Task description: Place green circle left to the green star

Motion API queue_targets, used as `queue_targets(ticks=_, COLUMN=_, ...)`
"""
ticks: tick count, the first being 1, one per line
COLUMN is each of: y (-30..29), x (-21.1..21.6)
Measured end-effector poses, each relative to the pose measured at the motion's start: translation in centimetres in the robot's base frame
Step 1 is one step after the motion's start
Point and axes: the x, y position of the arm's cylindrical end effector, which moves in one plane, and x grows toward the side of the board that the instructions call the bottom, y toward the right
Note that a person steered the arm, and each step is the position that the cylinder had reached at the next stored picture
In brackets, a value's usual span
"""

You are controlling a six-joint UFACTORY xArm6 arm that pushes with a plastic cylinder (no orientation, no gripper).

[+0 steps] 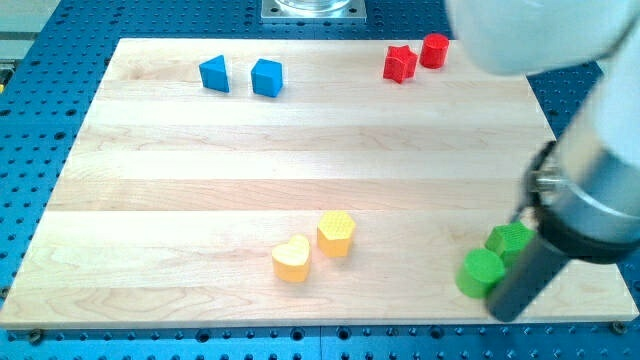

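Note:
The green circle [481, 271] lies near the view's bottom right on the wooden board [200, 180]. The green star [511, 239] sits just up and to the right of it, touching or nearly touching, partly hidden by the arm. My dark rod comes down from the arm at the right; my tip [507, 311] rests on the board just below and right of the green circle, close against it.
A yellow heart [292, 259] and a yellow hexagon [337, 232] lie at the bottom centre. Two blue blocks [214, 74] [267, 77] lie at the top left. A red star [399, 64] and a red cylinder [434, 50] lie at the top right. The board's bottom edge is near my tip.

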Motion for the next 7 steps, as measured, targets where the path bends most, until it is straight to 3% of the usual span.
queue_targets(ticks=2, y=-2.3, x=-0.1)
queue_targets(ticks=3, y=1.8, x=-1.8)
queue_targets(ticks=5, y=-2.8, x=0.0)
queue_targets(ticks=6, y=-6.9, x=-1.8)
queue_targets(ticks=7, y=-1.9, x=-2.7)
